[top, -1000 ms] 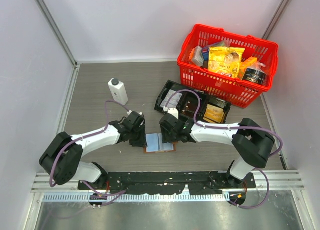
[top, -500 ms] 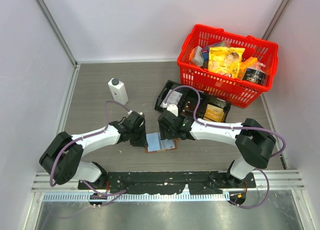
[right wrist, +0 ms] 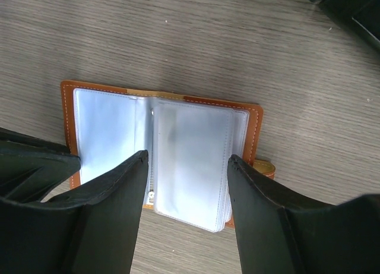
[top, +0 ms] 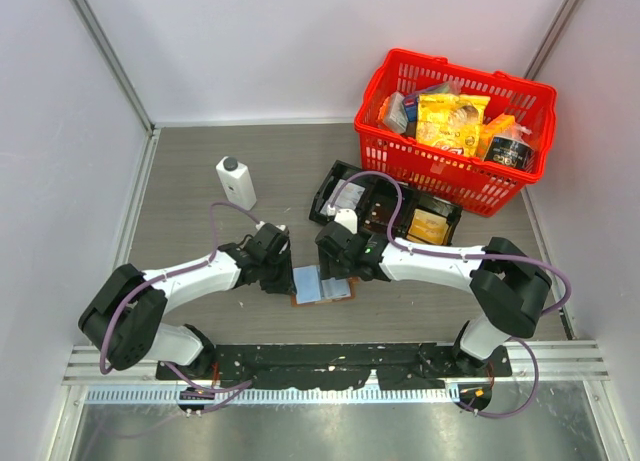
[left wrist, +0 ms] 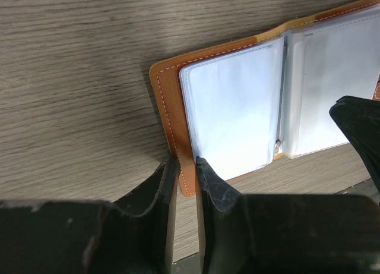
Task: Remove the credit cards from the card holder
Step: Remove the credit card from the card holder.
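1. Grey wood-grain table (top: 200,151), white walls. The card holder (top: 322,286) lies open flat at near centre, between the two arms. It is well clear of the black tray (top: 335,196) and red basket (top: 385,151), far right.
2. Anchor: left gripper (left wrist: 184,167) has its jaws almost together, pinching the brown cover's left edge at the near corner. My read: press it down and don't lift.
3. Picker: right gripper (right wrist: 187,156) has its jaws wide apart with nothing in them. It hovers over the right-hand leaf of pockets (right wrist: 196,137), one finger on each side.
4. No cards (left wrist: 231,107) are out yet. Pale faces show through the clear sleeves, but I can't tell card from sleeve, or which edge is the slot.
5. Step in hand, as I judge it: get the right fingers onto one card's exposed edge. Narrow the jaws first, come in low and shallow, nip the card only, then pull along the slot direction.
6. Risks:
   - Grabbing the whole sleeve stack instead of a card.
   - Thin, slick plastic slipping out of the grip.
   - The holder dragging or folding shut if the left pinch lets go.
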Available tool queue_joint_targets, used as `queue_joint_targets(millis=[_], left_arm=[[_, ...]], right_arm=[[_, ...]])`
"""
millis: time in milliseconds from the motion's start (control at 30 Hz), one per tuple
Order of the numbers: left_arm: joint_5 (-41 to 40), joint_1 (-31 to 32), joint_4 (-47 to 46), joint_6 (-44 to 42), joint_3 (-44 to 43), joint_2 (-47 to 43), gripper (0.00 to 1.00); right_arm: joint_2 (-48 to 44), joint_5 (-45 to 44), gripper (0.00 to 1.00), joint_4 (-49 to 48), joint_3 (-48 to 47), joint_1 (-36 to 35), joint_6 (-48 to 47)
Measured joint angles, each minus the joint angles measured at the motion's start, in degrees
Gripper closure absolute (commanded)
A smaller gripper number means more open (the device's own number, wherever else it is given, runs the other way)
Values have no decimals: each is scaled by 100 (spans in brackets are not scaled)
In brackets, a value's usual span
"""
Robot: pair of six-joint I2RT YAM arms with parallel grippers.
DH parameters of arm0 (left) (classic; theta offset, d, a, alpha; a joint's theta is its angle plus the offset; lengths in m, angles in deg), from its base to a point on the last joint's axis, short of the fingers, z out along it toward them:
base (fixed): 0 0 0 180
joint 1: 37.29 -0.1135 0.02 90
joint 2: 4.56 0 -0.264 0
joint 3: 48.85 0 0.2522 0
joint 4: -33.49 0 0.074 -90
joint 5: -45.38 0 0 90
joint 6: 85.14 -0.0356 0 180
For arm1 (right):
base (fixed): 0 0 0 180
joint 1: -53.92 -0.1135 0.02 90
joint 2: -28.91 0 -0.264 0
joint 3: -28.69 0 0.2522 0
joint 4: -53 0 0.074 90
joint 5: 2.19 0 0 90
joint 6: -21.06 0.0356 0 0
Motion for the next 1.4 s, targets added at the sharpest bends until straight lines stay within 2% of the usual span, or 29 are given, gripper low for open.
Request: queue_joint_targets(millis=[1400], left_arm=[[57, -2, -94, 0, 44, -4, 80]], right_arm=[[267, 140, 40, -267, 133, 0, 181]])
